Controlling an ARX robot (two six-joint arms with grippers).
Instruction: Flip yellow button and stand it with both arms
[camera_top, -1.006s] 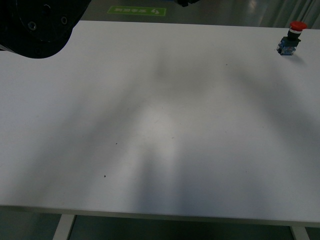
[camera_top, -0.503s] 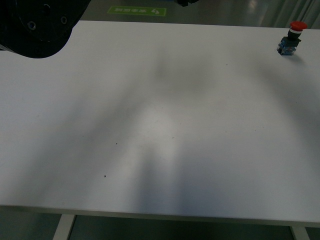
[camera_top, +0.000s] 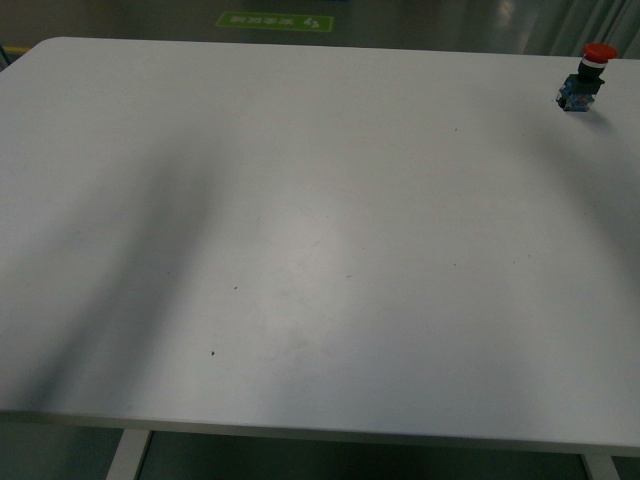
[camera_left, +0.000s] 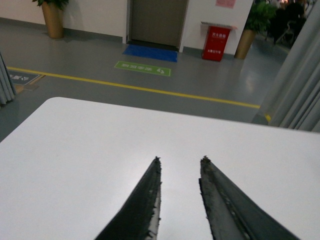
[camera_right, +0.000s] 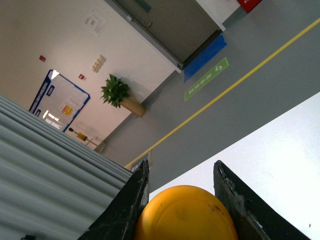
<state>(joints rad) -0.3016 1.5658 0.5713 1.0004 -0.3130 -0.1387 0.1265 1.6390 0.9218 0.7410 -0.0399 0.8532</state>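
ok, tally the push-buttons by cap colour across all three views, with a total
yellow-cap push-button: 1, in the right gripper
red-cap push-button: 1, on the table, far right corner
Total: 2

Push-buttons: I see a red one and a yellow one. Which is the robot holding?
The yellow button, its cap wedged between the fingers of the right gripper. The red button stands alone near the far right corner of the table, untouched.
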